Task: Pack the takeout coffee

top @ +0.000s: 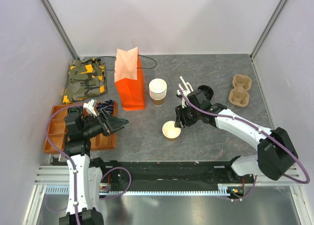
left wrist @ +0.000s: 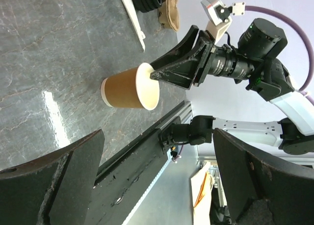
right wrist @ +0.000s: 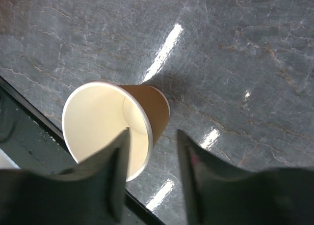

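While the lidless tan paper cup stands upright near the middle of the near edge of the counter, its rim is straddled by the right claw, one finger inside and one outside, with the jaws parted. The left claw is held wide open by the near-left corner, beside an orange tray. An orange bag is stood toward the far edge.

One bag, one cup stack, one loose cup, one carrier
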